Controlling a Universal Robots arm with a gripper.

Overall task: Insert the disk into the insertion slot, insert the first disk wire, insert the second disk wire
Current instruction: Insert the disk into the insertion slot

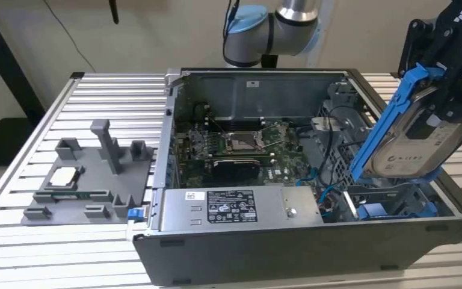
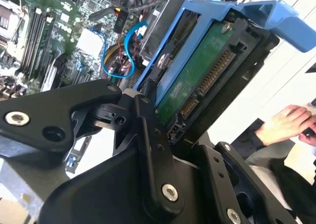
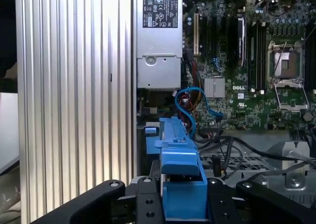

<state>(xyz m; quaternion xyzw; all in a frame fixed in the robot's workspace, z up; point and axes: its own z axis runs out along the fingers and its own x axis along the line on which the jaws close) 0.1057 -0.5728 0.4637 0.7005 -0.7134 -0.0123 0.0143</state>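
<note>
My gripper [image 1: 446,78] is shut on the disk [image 1: 420,143], a silver-grey drive with a white label in a bright blue carrier [image 1: 387,114]. The disk hangs steeply tilted over the exterior view's right side of the open computer case [image 1: 295,253]. Its lower end is just above the insertion slot [image 1: 396,209], a grey bay with blue rails. In the second wrist view the disk's green circuit-board side [image 2: 195,80] and connector face the camera. The first wrist view looks along the carrier's blue edge [image 3: 180,159] between the black fingers [image 3: 143,199].
A grey power-supply box [image 1: 235,208] lies along the case's front edge, with the motherboard [image 1: 247,147] behind it. Blue and black cables [image 3: 190,103] run beside the bay. A grey fixture plate [image 1: 82,180] sits on the slatted table. A person's hand [image 2: 284,122] is off to the side.
</note>
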